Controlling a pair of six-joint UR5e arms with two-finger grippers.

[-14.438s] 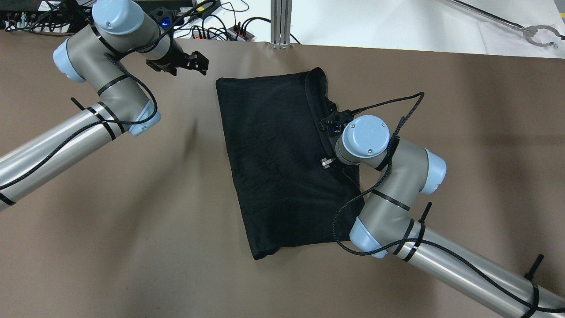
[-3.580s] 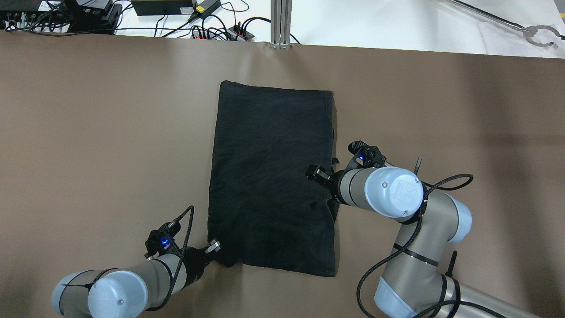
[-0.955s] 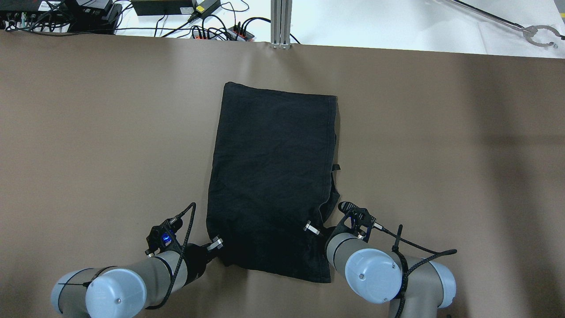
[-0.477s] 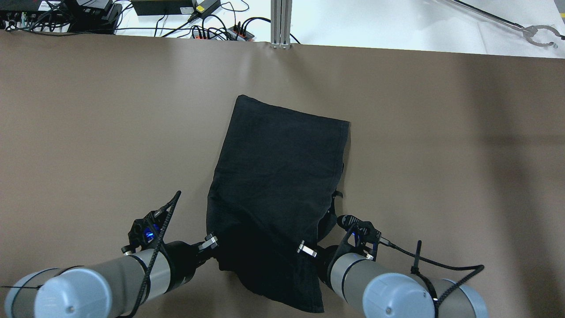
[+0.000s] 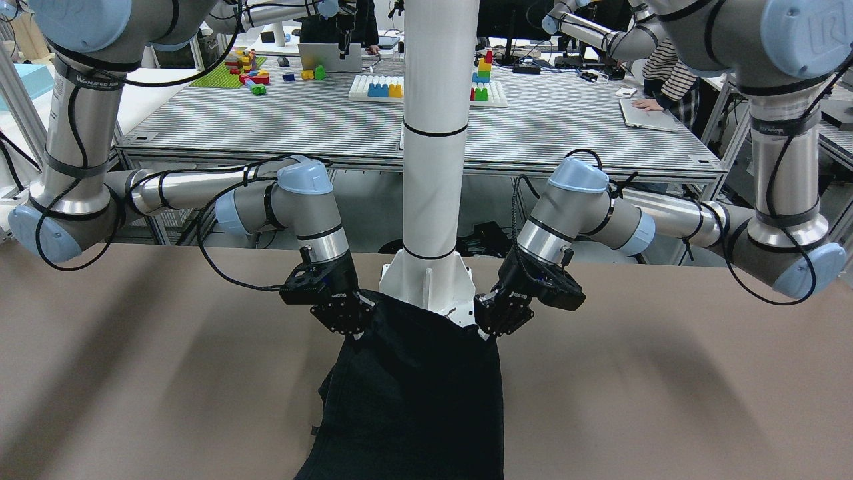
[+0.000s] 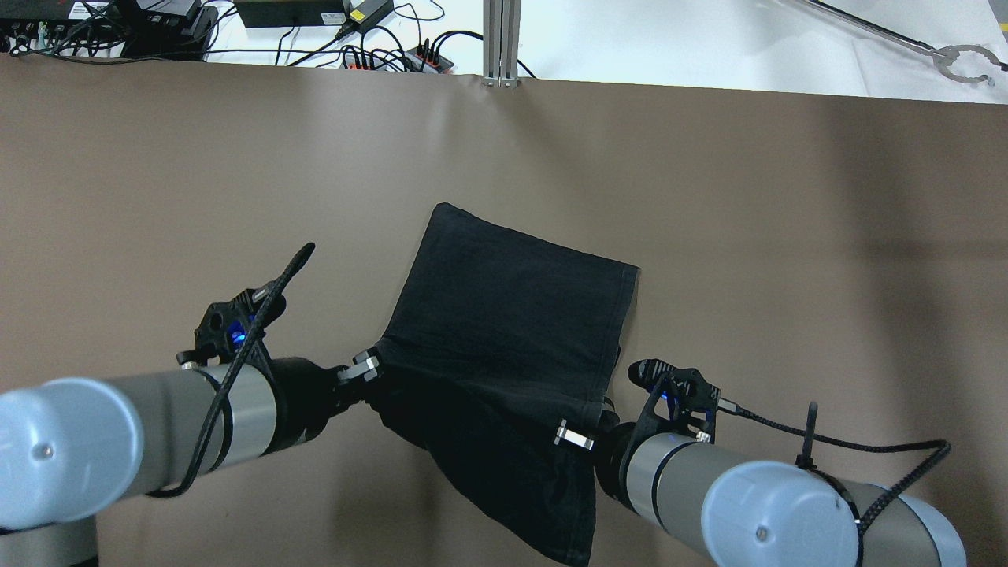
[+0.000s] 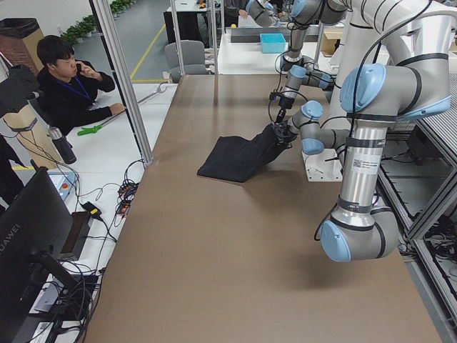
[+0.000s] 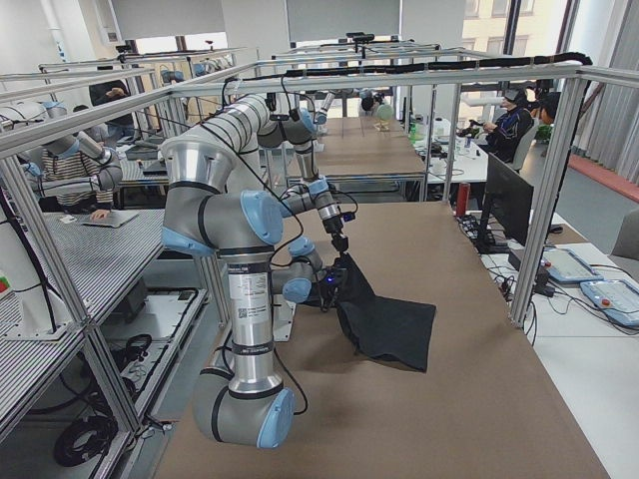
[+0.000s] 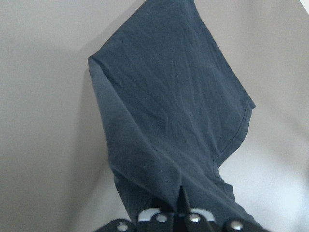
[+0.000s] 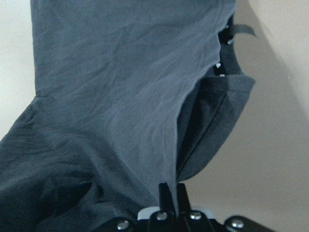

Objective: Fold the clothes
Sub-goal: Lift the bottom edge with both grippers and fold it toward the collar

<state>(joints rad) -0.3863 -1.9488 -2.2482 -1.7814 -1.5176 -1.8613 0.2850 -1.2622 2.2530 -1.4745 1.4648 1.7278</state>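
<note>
Clothes (image 6: 520, 315) are stretching lengthwise away from both tools, the far end lying on the bench (image 6: 157, 197). The left tool (image 6: 367, 370) and right tool (image 6: 573, 435) are each pinching a raised near corner, the right one a little closer.

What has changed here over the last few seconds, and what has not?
The right gripper moved from the side edge of the black cloth to its near corner and shut on it. With the left gripper, it lifted the near edge and dragged the cloth toward the robot. The brown table stayed unchanged.
</note>
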